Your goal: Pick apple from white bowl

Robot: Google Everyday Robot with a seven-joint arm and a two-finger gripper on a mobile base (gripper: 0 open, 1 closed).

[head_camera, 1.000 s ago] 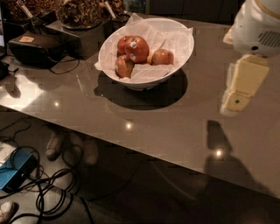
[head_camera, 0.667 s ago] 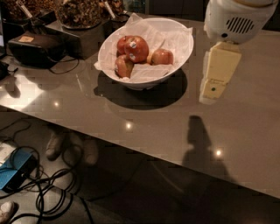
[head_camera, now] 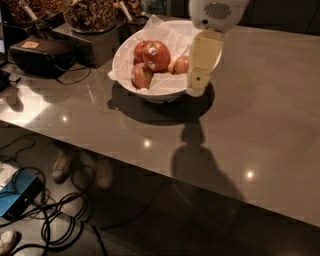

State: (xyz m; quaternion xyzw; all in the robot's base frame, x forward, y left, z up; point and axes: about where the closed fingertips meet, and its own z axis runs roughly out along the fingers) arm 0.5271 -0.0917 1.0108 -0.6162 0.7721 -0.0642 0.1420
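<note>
Nearest the camera, black cables (head_camera: pixel 60 225) are lying tangled on the floor beside a blue device (head_camera: pixel 17 196), and a pair of pale shoes (head_camera: pixel 80 169) is showing under the table edge. The grey glossy table (head_camera: pixel 265 100) is reflecting a few small points of light, and a dark shadow of the arm (head_camera: pixel 196 159) is falling across it in front of the bowl. The white bowl (head_camera: pixel 129 56) is sitting on the table, wide and round, lined with crumpled white paper (head_camera: pixel 172 34). The apple (head_camera: pixel 157 56) is resting inside the bowl, towards its middle on top of the pile: deep red, glossy, the largest fruit there, carrying a small pale round sticker on its upper skin. Smaller, paler red-yellow apples (head_camera: pixel 142 76) are lying against it in front and to the right. The gripper (head_camera: pixel 196 89) is hanging downward from a white wrist housing (head_camera: pixel 216 12), its cream tip showing in front of the bowl's right rim, apart from the apple; whether it is spread or pressed together cannot be told. Further left a black box (head_camera: pixel 42 54) is sitting on the table, and dark containers of brown snacks (head_camera: pixel 90 14) are standing behind the bowl.
</note>
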